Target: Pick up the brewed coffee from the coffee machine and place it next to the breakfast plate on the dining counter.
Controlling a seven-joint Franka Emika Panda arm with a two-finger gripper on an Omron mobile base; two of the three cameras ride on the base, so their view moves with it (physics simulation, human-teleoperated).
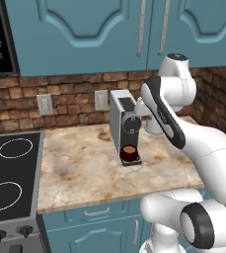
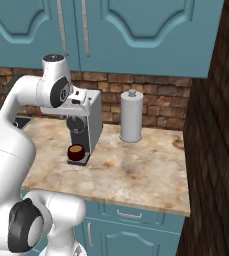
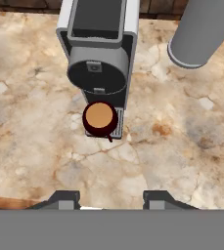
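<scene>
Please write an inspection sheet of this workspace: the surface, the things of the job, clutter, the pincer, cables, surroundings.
Surface: marbled countertop, beige-brown, on teal drawers.
Job's things: mug of coffee upright on the drip tray of the coffee machine, full of brown liquid, untouched.
Clutter: grey cylindrical holder standing to the right of the machine.
Pincer: pincer above the counter, apart from the mug, fingers spread, empty.
Cables: nothing seen.
Surroundings: brick backsplash with wall outlets, teal upper cabinets, black stove at the left.

The paper-towel roll is cut off by the top edge.
</scene>
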